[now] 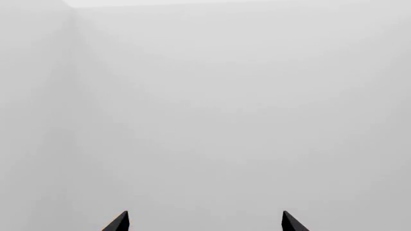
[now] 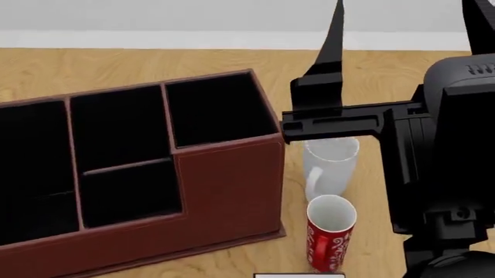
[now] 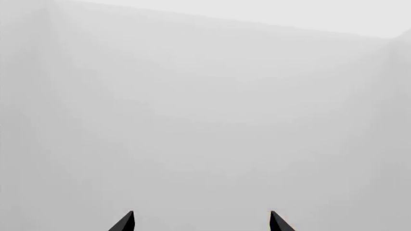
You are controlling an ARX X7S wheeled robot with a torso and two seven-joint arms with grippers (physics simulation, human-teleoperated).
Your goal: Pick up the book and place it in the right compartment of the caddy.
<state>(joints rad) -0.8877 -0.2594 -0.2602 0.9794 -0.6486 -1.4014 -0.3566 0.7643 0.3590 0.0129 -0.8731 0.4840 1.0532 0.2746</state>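
Matte black robot arm and grippers

The right arm [image 2: 433, 133] is built of blocky black housings with a rounded casing at 3 o'clock; thin, pointed black fingertips [image 1: 117, 223] are seen in both wrist views.

Caddy [image 2: 224, 191] on wooden table [image 2: 93, 69]; white mug [image 2: 332, 165], red mug [image 2: 330, 234] beside (right).

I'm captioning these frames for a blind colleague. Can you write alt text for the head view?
A reddish-brown caddy with several black-lined sections sits on a wooden table. Right of it stand a white mug and a red mug, beside a black robot arm.
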